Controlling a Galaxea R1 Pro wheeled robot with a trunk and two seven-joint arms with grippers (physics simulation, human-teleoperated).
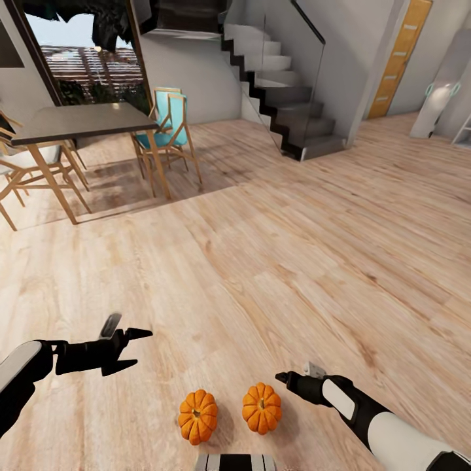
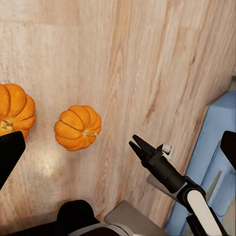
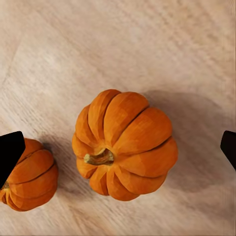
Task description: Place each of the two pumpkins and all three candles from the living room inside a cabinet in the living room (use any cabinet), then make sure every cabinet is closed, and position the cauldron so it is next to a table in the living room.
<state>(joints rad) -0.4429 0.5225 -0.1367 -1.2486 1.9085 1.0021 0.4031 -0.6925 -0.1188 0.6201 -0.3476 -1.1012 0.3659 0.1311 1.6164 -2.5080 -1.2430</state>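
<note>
Pumpkins: two, side by side on the wood floor just ahead of the robot's base. Head view: left pumpkin (image 1: 197,415), right pumpkin (image 1: 261,408), near each other, not touching. Left end effector (image 1: 134,348) hovers off to the left, fingers spread, holding nothing. Right end effector (image 1: 282,377) sits just beside the right pumpkin; whether spread or closed, cannot tell here. Dining table (image 1: 82,122) and chairs far back; no cabinet visible.

Left wrist view: right pumpkin (image 2: 77,127) clear on the floor, right end effector (image 2: 136,146) near it, tips apart slightly.

Right wrist view: right pumpkin (image 3: 124,144) centred between dark fingertips (image 3: 11,152) set wide apart, empty.

Risks, as judged: round ribbed body could roll or squirt out of a pinch; a descent off-centre could knock it into its neighbour.
</note>
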